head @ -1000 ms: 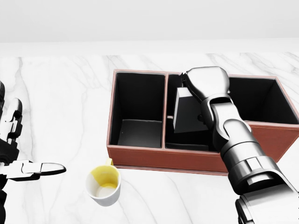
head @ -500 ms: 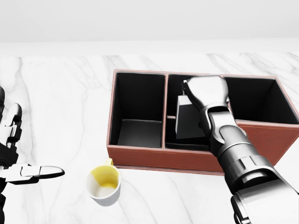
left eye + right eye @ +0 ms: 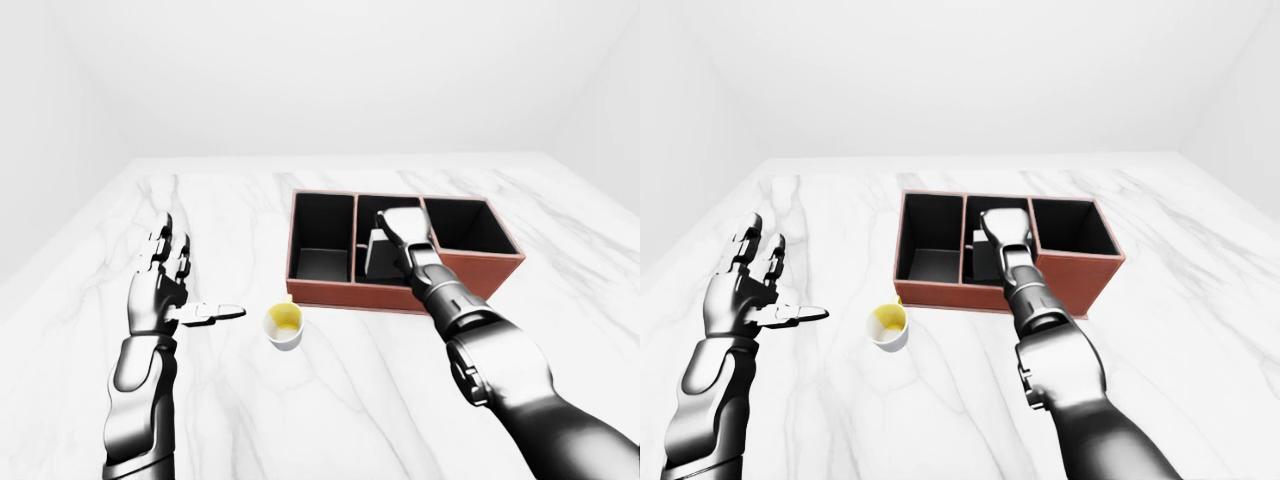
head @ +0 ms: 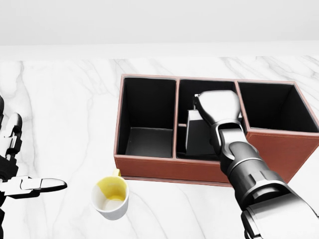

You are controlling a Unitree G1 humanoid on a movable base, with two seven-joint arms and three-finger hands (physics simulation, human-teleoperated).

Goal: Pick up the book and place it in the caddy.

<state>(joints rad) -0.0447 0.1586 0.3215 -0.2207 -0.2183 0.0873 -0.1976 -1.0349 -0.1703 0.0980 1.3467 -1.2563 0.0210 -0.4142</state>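
the right hand point(image 4: 215, 110) reaches down into the middle compartment of the brown caddy point(image 4: 149, 164), and the dark book point(image 4: 198, 135) stands tilted inside that compartment, directly under and against the hand, toward the left of it in the head view. whether the fingers are clamped on the book or loose cannot be told, since the hand's back hides them. the left hand point(image 3: 165, 285) is held up spread wide, well apart from the caddy, with a yellow-lined cup point(image 4: 110, 197) on the marble table point(image 4: 65, 109) just below the caddy's left corner.
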